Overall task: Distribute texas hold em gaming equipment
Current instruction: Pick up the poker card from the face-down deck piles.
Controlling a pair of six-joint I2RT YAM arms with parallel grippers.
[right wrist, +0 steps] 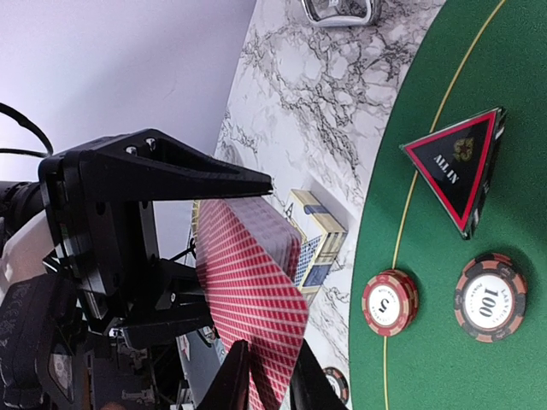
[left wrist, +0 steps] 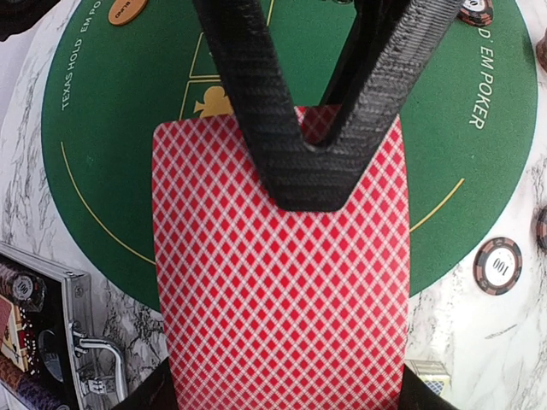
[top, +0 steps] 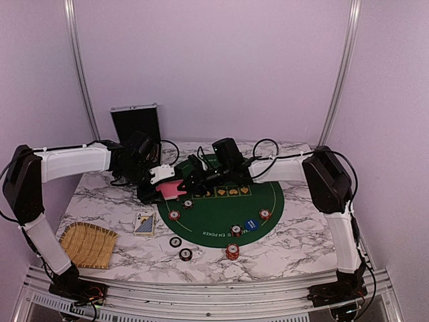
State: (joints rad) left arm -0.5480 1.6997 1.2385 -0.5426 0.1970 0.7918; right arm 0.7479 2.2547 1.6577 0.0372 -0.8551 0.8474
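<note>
— How far along?
— Partway, by the look of it. Can count several poker chips set out around the green mat, at least two more off its near edge on the table, and the blue dealer button on the felt. Cannot find a single dealt card anywhere on the mat. So, judging from this: chips largely out, dealing not yet done.
— And the deck?
— Up in the air over the left rim of the mat. Clamped between the jaws of the left gripper, red-backed cards tilted, backs up.
— And from the other side?
— Reaching in at the free end with the right gripper. Jaws narrowed to a slit, with the far edge of the cards between them. Cannot tell whether pressing on the top card or just short of it.
— Next, at a guess?
— Probably drawing one card off while holding the rest firm.
</note>
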